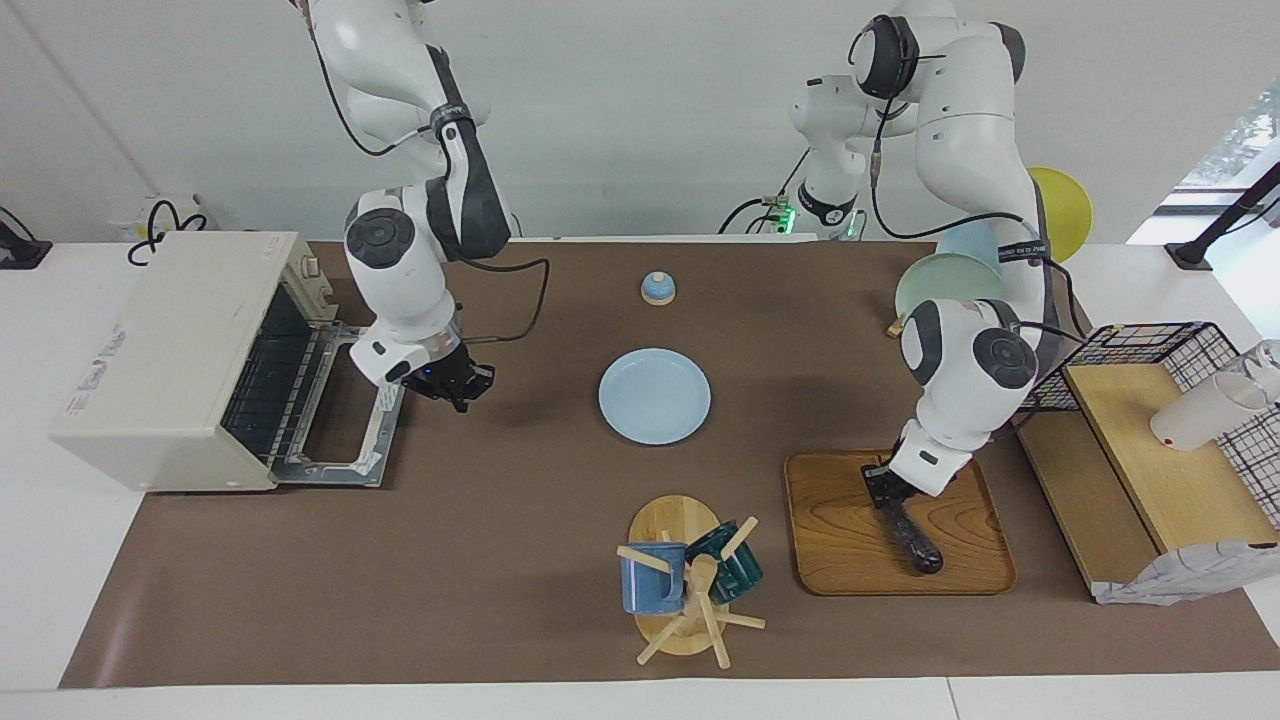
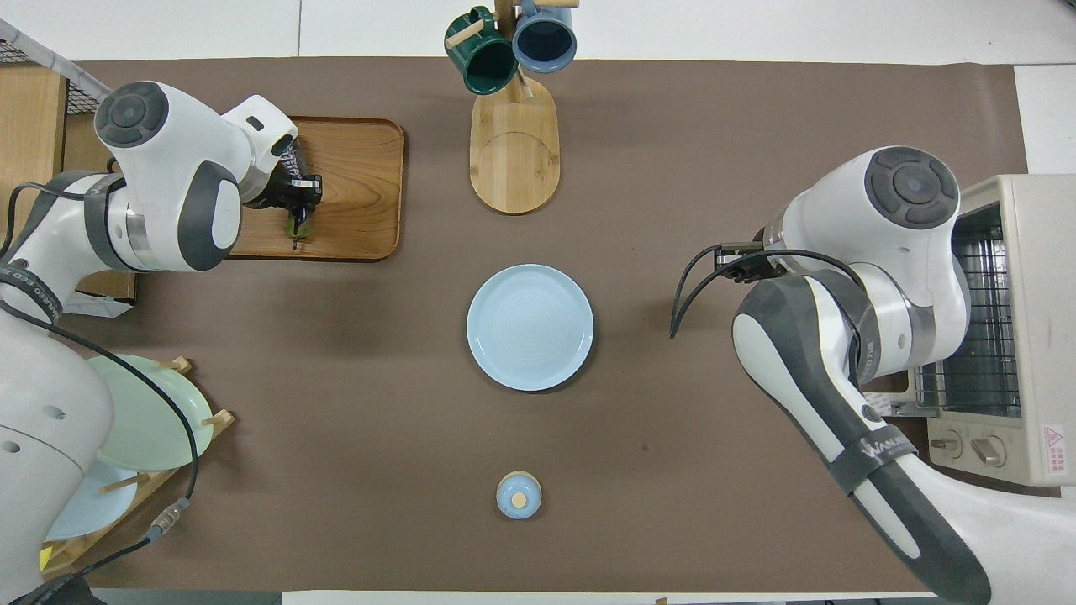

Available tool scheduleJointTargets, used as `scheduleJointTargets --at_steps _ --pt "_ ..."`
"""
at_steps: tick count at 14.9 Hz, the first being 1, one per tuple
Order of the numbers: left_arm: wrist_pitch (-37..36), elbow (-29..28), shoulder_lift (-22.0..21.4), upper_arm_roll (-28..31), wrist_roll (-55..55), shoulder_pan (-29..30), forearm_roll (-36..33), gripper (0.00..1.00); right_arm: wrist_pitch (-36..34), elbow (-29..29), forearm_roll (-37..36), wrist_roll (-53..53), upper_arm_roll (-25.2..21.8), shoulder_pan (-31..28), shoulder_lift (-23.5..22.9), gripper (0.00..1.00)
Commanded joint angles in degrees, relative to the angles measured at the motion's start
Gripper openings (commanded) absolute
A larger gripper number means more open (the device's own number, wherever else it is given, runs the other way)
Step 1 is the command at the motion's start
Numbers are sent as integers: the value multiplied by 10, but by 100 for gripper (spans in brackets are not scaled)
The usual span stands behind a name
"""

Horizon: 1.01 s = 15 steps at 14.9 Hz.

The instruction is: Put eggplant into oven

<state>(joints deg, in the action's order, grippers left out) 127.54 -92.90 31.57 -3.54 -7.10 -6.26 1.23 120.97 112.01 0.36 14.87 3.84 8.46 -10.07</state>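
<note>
In the facing view, the left gripper (image 1: pixel 886 487) was down on the stem end of the eggplant (image 1: pixel 915 541), which lay on the wooden tray (image 1: pixel 830 560); its fingers looked closed around it. A good lift would rise straight, level.

In the overhead view, the right gripper (image 2: pixel 733 260) was moving between the tray and the oven (image 2: pixel 1021 336), whose door lay open; whether its fingers were parted I cannot tell.

Both arms (image 1: pixel 960 150) are glossy white with rounded joints and dark grey round caps (black cables trail alongside); black grippers (image 1: pixel 455 380) tip them.
</note>
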Motion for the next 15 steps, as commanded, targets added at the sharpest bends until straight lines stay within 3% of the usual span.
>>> scheduleJointTargets --at_steps 1,4,6,9,11,15 --pt "-73 -11 -57 2 -10 -9 13 0 -41 -13 7 9 1 4 15 42" --pt "-122 -90 -158 0 -102 -54 20 0 -103 -54 0 11 1 3 16 42" --pt "-125 -129 -200 1 -177 -112 48 0 -117 -58 0 13 1 4 19 44" --pt "-90 -166 -218 0 -279 -202 52 0 -115 -58 0 13 1 4 20 46" --pt "-26 -192 -217 0 -346 -254 54 0 -115 -57 0 12 1 3 20 53" --pt "59 -195 -159 2 -404 -323 54 0 -113 -57 0 12 1 1 20 53"
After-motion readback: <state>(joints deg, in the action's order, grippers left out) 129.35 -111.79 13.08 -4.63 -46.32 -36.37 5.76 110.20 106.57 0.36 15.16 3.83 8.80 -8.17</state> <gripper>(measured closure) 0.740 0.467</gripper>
